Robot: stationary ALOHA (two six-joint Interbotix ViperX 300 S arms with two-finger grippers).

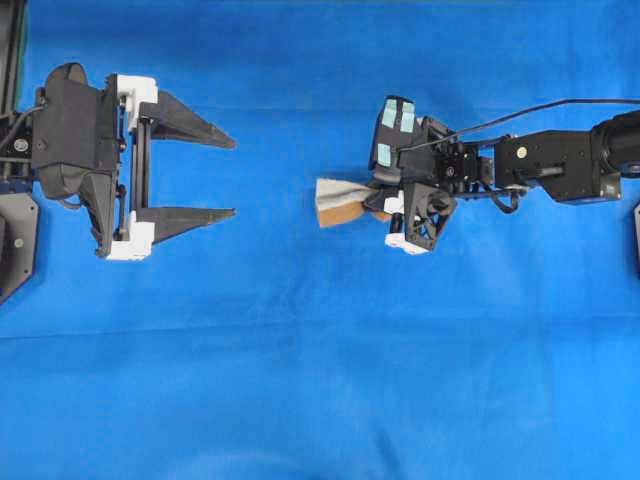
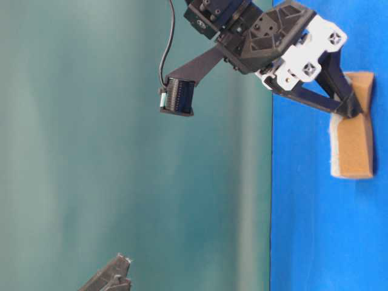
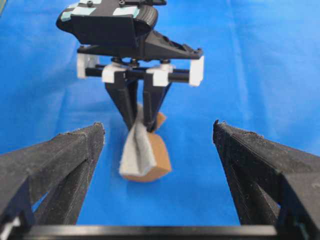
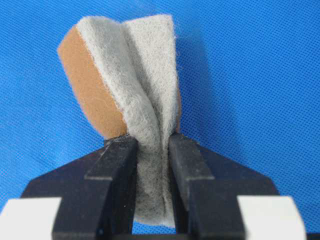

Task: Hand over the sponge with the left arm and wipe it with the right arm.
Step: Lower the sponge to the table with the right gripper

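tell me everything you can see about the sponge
The sponge is a small block with a fuzzy grey-white scouring layer on a tan-brown foam body. The right gripper is shut around the middle, pinching it so hard the grey layer creases inward and the block folds. One end sticks out toward the open left gripper, apart from it, over the blue cloth.

You'll find the sponge (image 1: 340, 203) at frame centre on the cloth (image 1: 320, 380), pinched by the right gripper (image 1: 385, 203) from the right; the left gripper (image 1: 228, 177) sits well apart at left.
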